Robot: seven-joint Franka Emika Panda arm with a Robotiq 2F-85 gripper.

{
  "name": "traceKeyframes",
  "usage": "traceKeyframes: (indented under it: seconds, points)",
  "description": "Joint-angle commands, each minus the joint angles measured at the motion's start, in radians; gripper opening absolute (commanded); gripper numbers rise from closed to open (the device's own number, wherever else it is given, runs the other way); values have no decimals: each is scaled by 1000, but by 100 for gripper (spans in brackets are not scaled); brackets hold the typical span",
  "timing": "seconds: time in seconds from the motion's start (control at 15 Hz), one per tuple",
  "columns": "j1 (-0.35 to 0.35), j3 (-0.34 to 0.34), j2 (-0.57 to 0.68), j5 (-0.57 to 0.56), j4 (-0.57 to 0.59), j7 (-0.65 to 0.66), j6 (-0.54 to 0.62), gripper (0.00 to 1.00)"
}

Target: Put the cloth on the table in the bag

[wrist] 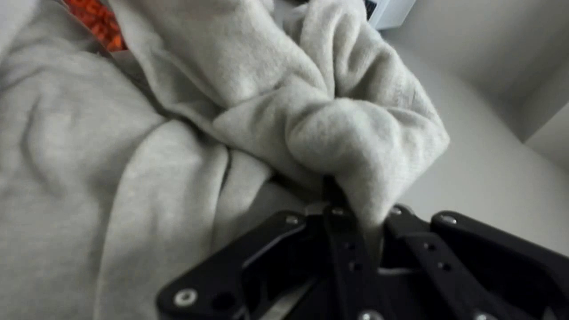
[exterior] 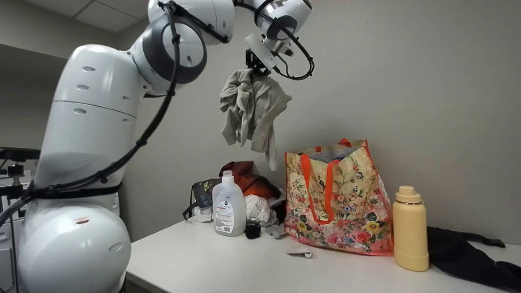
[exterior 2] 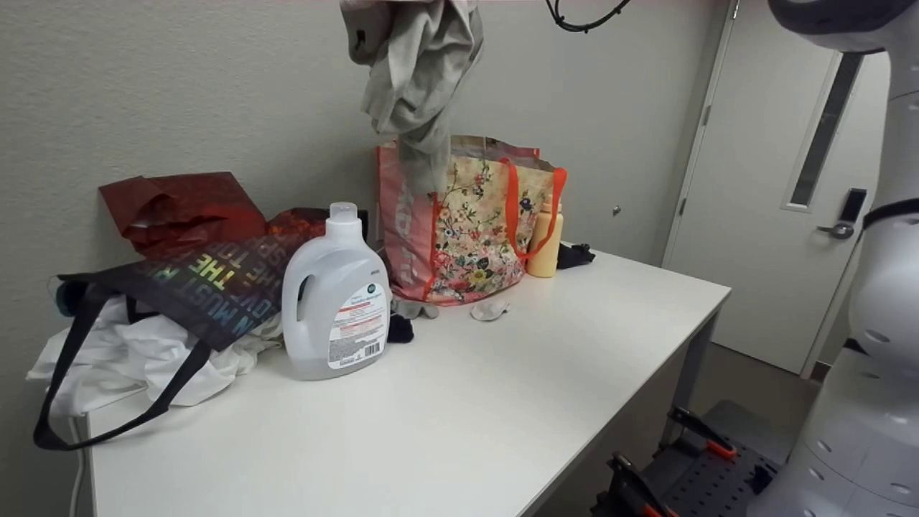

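A grey-beige cloth (exterior: 256,106) hangs bunched from my gripper (exterior: 259,72), high above the white table (exterior: 220,264). The cloth also shows in an exterior view (exterior 2: 423,79) and fills much of the wrist view (wrist: 249,66). In the wrist view the gripper (wrist: 366,211) is shut on a pinched fold of it. The floral bag (exterior: 358,199) with red handles stands upright on the table, its mouth open at the top. The cloth's lower end hangs near the bag's upper left side; in an exterior view it overlaps the bag (exterior 2: 470,230). The gripper is out of frame there.
A detergent bottle (exterior: 229,207) stands left of the bag. Behind it lie a dark bag (exterior 2: 222,287), a red bag (exterior 2: 187,208) and white cloth (exterior 2: 158,352). A yellow bottle (exterior: 410,232) and black cloth (exterior: 460,254) are right of the bag. A small sock-like piece (exterior: 300,251) lies in front.
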Motion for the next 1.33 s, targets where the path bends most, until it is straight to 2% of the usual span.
traceKeyframes:
  seconds: [0.0,0.33,0.4,0.6,1.27]
  points:
    - [-36,14,114,34,232,80,147,3]
    - [-96,28,213,10,411,95,383,3]
    - [-80,-9,221,14,415,67,433,3]
    - [-90,-28,259,-17,429,7,537,3]
    - [-112,-67,392,-72,317,-160,595,3]
